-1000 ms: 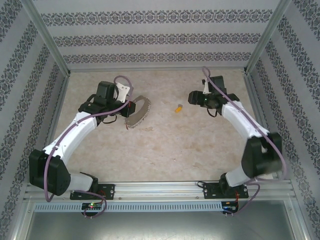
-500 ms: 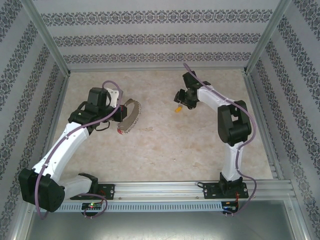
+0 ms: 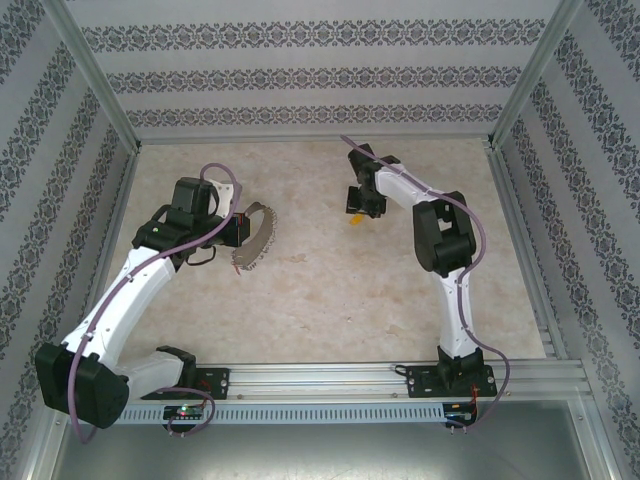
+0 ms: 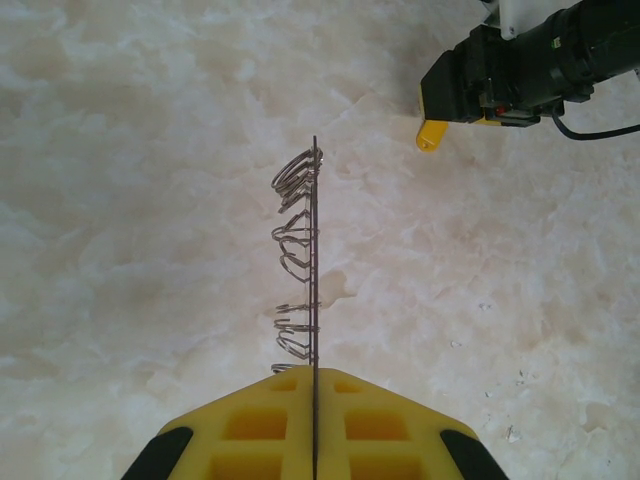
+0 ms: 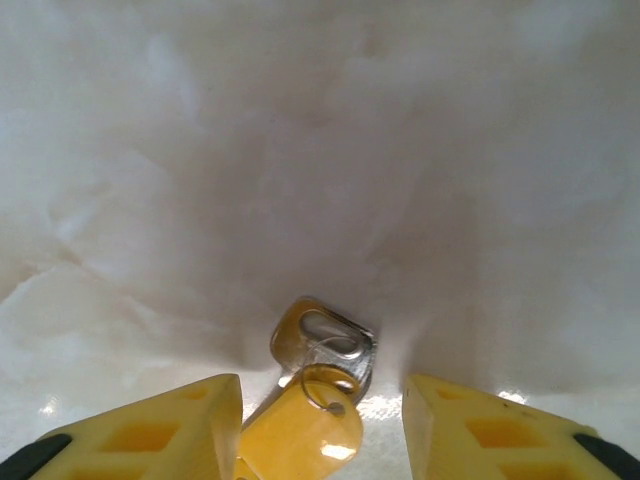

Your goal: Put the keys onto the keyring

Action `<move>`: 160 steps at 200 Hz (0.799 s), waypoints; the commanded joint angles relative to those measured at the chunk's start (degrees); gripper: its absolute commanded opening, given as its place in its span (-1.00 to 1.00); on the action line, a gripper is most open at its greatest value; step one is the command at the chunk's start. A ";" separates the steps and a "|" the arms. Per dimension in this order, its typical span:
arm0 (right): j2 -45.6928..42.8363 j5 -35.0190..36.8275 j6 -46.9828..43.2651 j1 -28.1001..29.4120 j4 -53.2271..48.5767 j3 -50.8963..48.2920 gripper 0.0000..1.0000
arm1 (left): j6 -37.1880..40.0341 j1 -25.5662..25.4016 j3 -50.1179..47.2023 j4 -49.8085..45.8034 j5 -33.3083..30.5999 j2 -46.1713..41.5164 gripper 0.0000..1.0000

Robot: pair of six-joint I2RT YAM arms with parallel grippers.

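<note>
Right claw [image 5: 320, 400] gapes released astride the small orange-yellow-headed metal key [image 5: 305, 425], low centre of its wrist frame, on the pale marbled table [image 5: 300, 150]. Left claw [image 4: 314, 388] clenches the large silver link-fringed keyring [image 4: 313, 250] edge-on, mid-frame. Nothing threaded yet, I judge.

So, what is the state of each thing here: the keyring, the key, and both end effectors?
keyring: clamped, seen edge-on.
left end effector: shut on keyring.
key: lying on table, not gripped.
right end effector: open, one finger on each side of key.
</note>
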 commanded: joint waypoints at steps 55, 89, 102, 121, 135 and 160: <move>-1.66 -0.52 -6.77 2.42 -3.31 -3.83 -0.46 | -4.02 0.83 -0.34 3.44 2.00 1.88 -1.00; -7.79 -2.78 -8.06 3.86 -1.16 -13.71 -0.51 | -3.53 0.81 0.09 3.48 1.98 2.45 -1.00; -10.89 -2.69 -8.06 4.62 -1.39 -17.43 -0.51 | -3.65 0.84 0.06 3.48 2.27 3.02 -1.00; -16.16 -2.25 -7.32 6.91 -1.95 -23.23 -0.47 | -3.99 0.82 0.13 3.77 2.96 3.67 -1.00; -20.85 -3.40 -6.92 8.51 -1.66 -27.61 -0.40 | -4.29 0.81 -0.01 4.11 3.15 4.02 -1.00; -27.56 -2.71 -7.80 8.42 -1.51 -32.02 -0.26 | -4.37 0.83 -0.23 5.50 3.75 4.64 -1.00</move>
